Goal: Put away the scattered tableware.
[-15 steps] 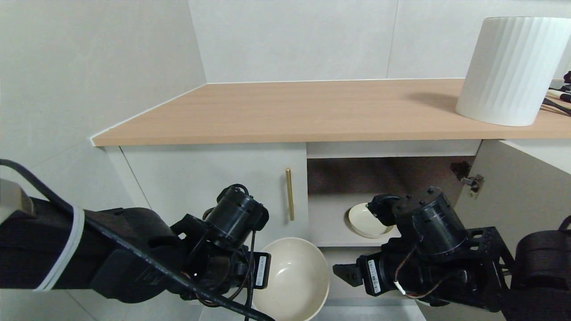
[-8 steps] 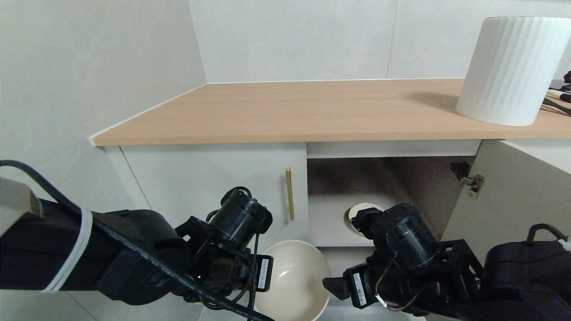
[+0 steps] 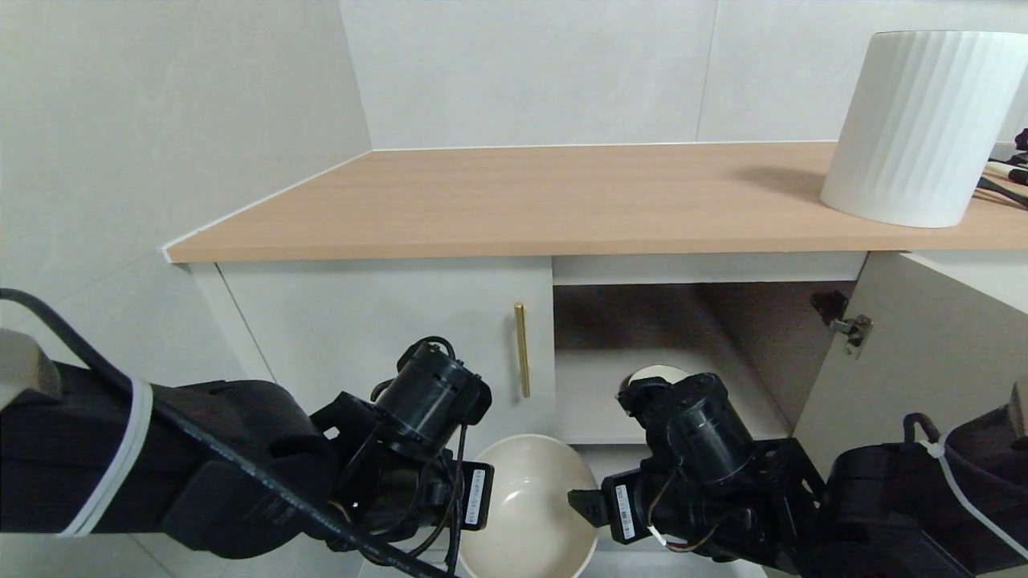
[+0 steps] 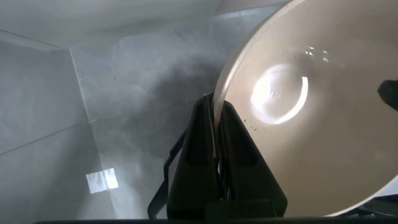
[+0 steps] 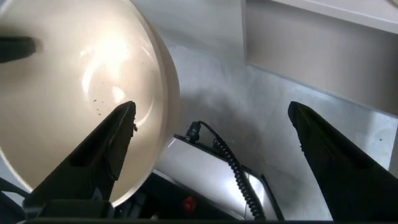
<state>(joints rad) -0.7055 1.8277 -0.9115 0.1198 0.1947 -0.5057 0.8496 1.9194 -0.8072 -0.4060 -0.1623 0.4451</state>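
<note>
Right pincer (image 5: 208,115) lower now, open beside the bowl (image 3: 526,514)

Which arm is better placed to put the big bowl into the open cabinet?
Probably right. The left gripper is shut on the rim of the bowl but sits before the closed door; the right gripper is open beside the bowl, in front of the open compartment, so a handover looks likely.

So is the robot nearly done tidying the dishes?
One small dish already sits on the cabinet shelf. The left gripper holds the big bowl by its rim out in front, with the right gripper open beside it. That bowl has yet to go in.
</note>
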